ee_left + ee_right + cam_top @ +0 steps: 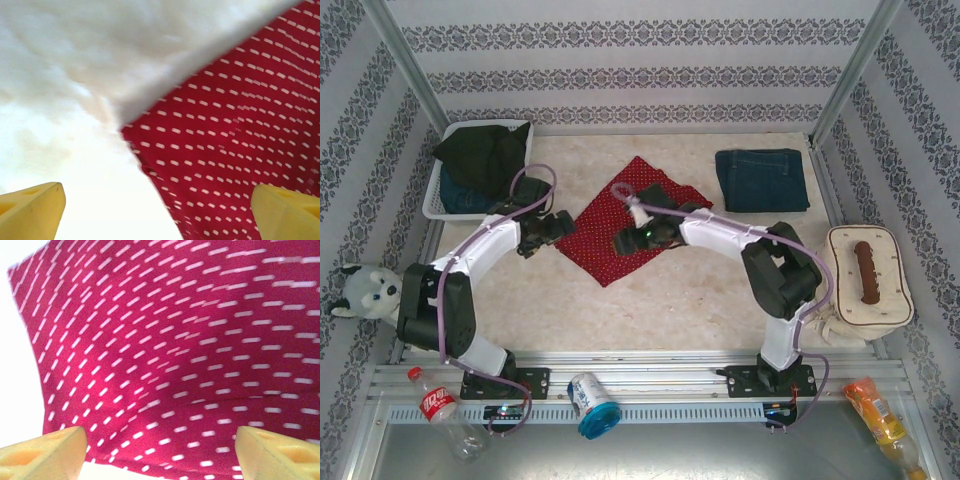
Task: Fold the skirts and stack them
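Close to the near rail, a can and a plastic bottle lie in front of the arm bases. Beyond them both arms reach forward and bend inward over the middle of the table, wrists tipped down. The left gripper hangs at the left corner of the red dotted skirt, jaws wide apart, holding nothing. The right gripper hovers over the cloth's middle, jaws also apart, nothing pinched. For a clean fold, each should probably pinch only one edge, then lift together and lay it over squarely. Far right lies a folded denim skirt. Far left, a basket holds a black skirt over a second denim skirt.
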`<act>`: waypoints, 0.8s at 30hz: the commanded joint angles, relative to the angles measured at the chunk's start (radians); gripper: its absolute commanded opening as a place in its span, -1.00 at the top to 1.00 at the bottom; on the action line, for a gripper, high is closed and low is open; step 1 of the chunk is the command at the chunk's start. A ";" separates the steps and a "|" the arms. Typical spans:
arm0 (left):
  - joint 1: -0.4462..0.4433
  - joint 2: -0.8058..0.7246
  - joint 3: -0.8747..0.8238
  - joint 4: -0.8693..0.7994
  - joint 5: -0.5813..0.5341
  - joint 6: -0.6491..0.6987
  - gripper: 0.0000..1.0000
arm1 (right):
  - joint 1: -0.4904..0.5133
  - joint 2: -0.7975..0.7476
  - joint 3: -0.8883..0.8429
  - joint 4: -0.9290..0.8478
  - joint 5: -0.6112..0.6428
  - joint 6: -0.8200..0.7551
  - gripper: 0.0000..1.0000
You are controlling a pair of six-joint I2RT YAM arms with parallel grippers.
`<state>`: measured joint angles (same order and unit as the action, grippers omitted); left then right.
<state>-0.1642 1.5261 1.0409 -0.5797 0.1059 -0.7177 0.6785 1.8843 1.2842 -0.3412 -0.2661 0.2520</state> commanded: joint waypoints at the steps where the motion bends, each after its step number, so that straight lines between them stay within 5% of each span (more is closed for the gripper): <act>1: 0.059 -0.044 -0.051 0.034 0.064 -0.019 -0.91 | 0.096 0.048 0.071 -0.098 0.081 -0.271 -0.48; 14: 0.182 -0.172 -0.191 0.065 0.101 -0.031 -0.97 | 0.203 0.210 0.306 -0.234 0.170 -0.357 0.02; 24: 0.221 -0.201 -0.218 0.073 0.120 -0.017 -0.99 | 0.228 0.261 0.351 -0.261 0.160 -0.344 0.12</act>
<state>0.0391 1.3506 0.8406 -0.5285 0.2150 -0.7406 0.8932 2.1170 1.5990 -0.5732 -0.1349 -0.0891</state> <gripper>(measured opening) 0.991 0.443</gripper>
